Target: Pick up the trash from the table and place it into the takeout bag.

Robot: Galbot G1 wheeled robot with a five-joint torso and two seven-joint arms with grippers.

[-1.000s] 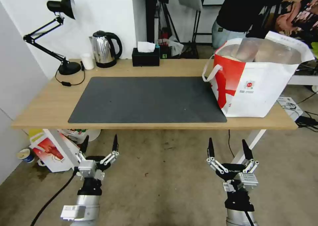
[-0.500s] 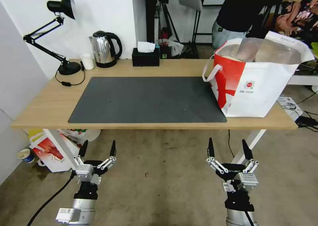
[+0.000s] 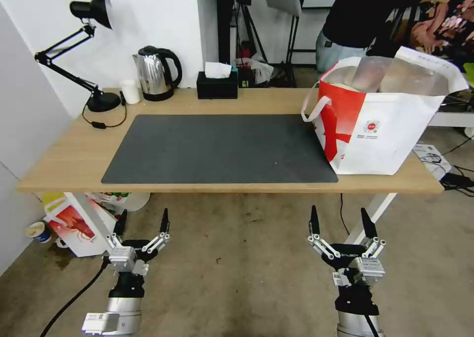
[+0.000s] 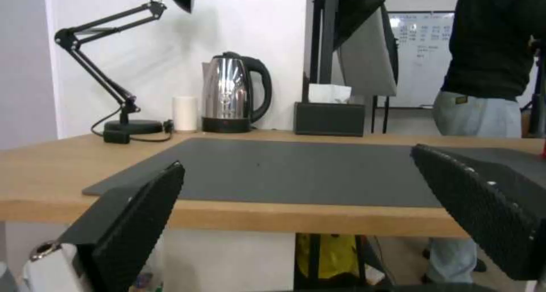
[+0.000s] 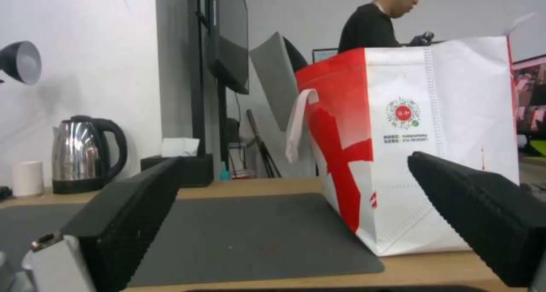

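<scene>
The table (image 3: 74,154) is a light-wood top with a dark grey mat (image 3: 217,147) in its middle. The takeout bag (image 3: 390,130), white with red sides and a foil lining, stands upright on the table's right end, overlapping the mat's corner; it also appears in the right wrist view (image 5: 443,147). The trash is hidden; a tan sliver shows inside the bag's mouth. My left gripper (image 3: 143,214) (image 4: 297,157) hangs open below the table's front edge, left of centre. My right gripper (image 3: 338,212) (image 5: 294,159) is open too, below the edge in front of the bag.
Along the back edge stand a black desk lamp (image 3: 96,56), a small white cup (image 3: 131,91), a steel kettle (image 3: 155,73) and a black tissue box (image 3: 217,84). A smaller red-and-white bag (image 3: 74,228) sits on the floor under the table's left end.
My left gripper has sunk a little lower and drifted slightly left, away from the table edge. The right gripper and the things on the table have not moved.
</scene>
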